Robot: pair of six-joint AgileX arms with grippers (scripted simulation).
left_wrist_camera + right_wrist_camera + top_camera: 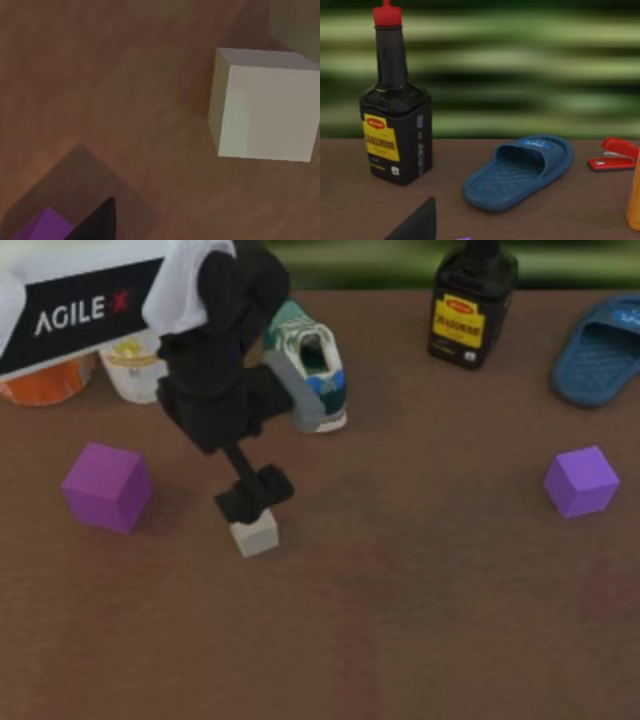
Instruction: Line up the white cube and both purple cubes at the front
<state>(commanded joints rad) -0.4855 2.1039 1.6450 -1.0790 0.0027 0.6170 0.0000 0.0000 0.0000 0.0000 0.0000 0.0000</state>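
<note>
While the left hand (254, 498) hangs just above the white cube (254, 535), I cannot tell how far it is open. The larger purple cube (106, 486) sits at the table's (420, 620) left, the smaller purple cube (581, 481) well apart at its right.

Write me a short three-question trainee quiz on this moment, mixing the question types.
1. True or false: the left hand sits right above the white cube.
2. Multiple choice: which purple cube lies nearer the white cube in the top view? A) the larger purple cube at the table's left; B) the smaller purple cube at its right.
3. Fill in: at the back right of the table, beside the dark sauce bottle, lies a blue ____.

Key: 1 true; 2 A; 3 slipper.
</note>
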